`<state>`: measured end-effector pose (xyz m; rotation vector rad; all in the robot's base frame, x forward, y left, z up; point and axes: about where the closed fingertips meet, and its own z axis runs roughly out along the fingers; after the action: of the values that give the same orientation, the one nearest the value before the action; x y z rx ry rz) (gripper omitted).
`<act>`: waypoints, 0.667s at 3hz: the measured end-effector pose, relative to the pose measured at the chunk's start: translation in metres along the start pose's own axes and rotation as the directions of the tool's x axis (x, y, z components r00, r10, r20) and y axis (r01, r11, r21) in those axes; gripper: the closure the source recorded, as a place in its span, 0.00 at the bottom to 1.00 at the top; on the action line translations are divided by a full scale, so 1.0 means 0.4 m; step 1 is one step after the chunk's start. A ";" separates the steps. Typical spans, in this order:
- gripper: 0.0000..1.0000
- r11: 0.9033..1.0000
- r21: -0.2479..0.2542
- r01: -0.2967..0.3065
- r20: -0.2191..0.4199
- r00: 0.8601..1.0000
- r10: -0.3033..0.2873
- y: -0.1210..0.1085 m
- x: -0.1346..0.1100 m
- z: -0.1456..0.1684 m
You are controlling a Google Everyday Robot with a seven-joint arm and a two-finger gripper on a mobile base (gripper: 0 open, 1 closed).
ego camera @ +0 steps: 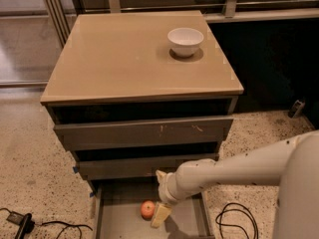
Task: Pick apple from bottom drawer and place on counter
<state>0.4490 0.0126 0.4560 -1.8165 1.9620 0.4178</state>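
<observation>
apple [147, 209] in bottom drawer [119, 224], tool [160, 197] just right of it; bowl [185, 40] on surface [124, 59], back right

No readable text, even on the end effector [160, 214] by the apple [147, 209].

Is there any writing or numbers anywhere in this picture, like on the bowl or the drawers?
No words, numbers or signs can be read here.
The white bowl, the counter and the apple are all plain.
The pale marks on the wider drawer front are scratches, not letters.
The claw, down in the bottom drawer beside the apple, shows no label.
</observation>
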 end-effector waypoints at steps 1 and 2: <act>0.00 0.999 0.035 0.006 0.023 1.000 -0.006 -0.012 0.033 0.111; 0.00 0.998 0.053 0.029 0.078 0.996 -0.033 -0.013 0.051 0.171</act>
<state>0.4604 0.0284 0.3872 -1.7693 1.8724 0.4187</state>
